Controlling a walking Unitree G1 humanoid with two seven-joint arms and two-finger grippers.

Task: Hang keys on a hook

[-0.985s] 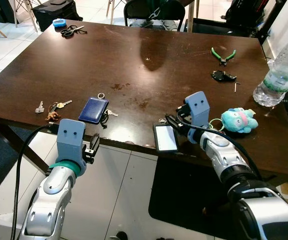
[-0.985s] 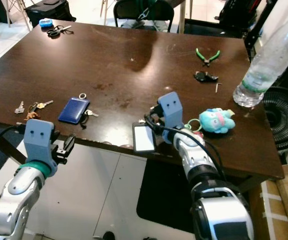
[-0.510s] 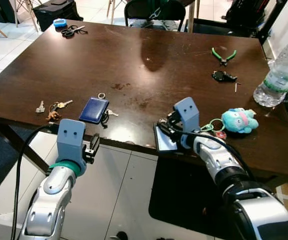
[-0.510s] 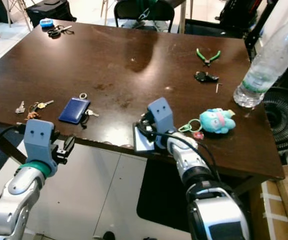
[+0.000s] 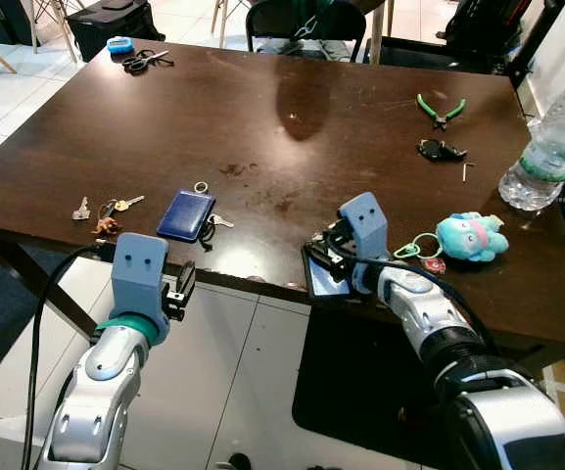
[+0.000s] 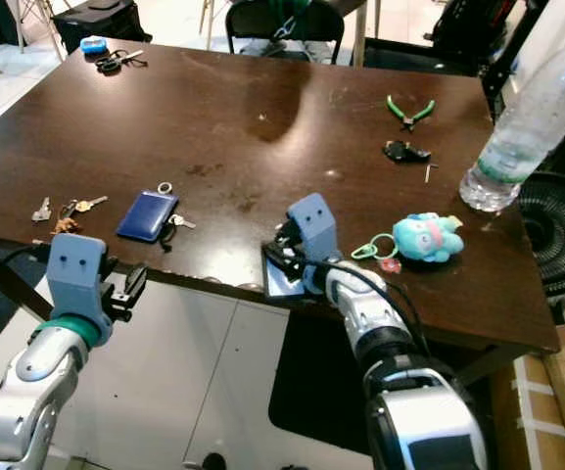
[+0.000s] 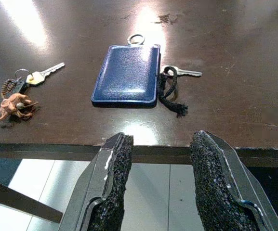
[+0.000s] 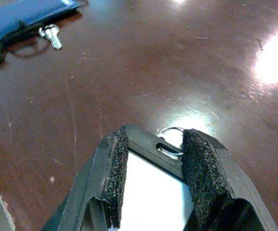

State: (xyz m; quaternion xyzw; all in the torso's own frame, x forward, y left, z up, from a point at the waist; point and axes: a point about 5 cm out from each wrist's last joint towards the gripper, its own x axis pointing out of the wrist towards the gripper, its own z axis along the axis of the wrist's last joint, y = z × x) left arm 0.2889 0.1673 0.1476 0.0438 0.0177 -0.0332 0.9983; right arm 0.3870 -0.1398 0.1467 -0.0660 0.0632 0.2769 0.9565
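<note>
Table (image 5: 262, 127) of dark scuffed wood – pale tiled floor (image 5: 213, 382) beneath.

The dark brown wooden surface (image 8: 143, 72) is looking glossy and scuffed, the blue leatherette card pouch (image 7: 126, 74) matt and grainy, hand pads (image 7: 211, 183) rough foam.

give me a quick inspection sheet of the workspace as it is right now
surface: dark wooden table, scuffed, with glare patches
job's things: key bunch near the table's left front edge; blue card holder with a key beside it; no hook seen
clutter: plush keychain, green pliers, scissors, water bottle
grippers: right gripper shut on white badge at the front edge; left gripper open, above and in front of the table edge
cables: black cable along the left arm
surroundings: tiled floor, chair behind the table
</note>
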